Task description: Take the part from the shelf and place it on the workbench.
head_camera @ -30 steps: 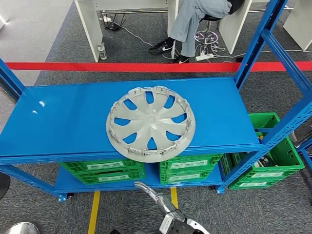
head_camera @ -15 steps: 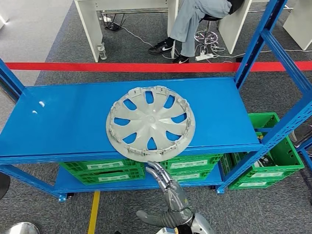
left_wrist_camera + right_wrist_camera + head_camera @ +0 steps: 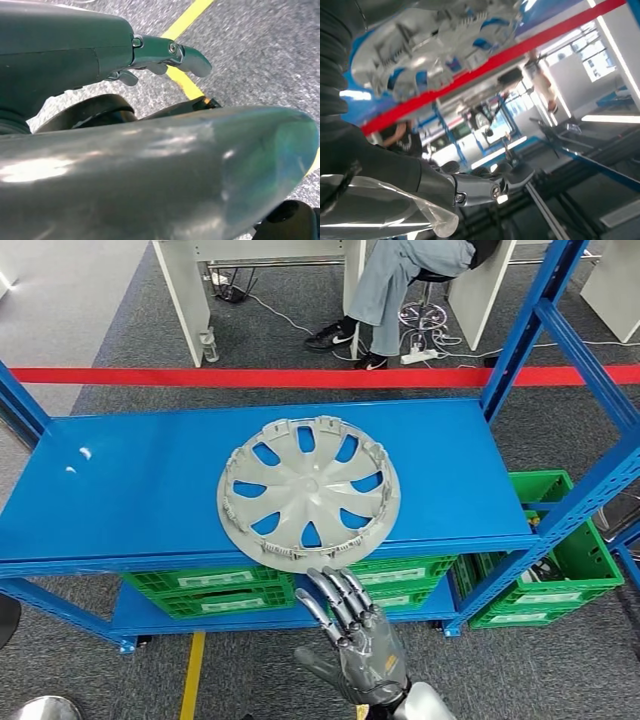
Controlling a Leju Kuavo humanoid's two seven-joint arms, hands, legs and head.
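Reaching my right hand (image 3: 361, 640) with fingers (image 3: 332, 592) apart and empty toward the grey wheel cover (image 3: 309, 492), which overhangs the front edge of the blue shelf (image 3: 136, 480), I fear a clumsy touch could tip it off.

The right hand (image 3: 361, 640) rises into the head view from the lower edge; a second ago it shows edge-on down to the wrist, now its whole back is visible; the fingers (image 3: 332, 590) spread apart and reach just below the near rim of the grey wheel cover (image 3: 309, 492), closer to it than half a second ago.
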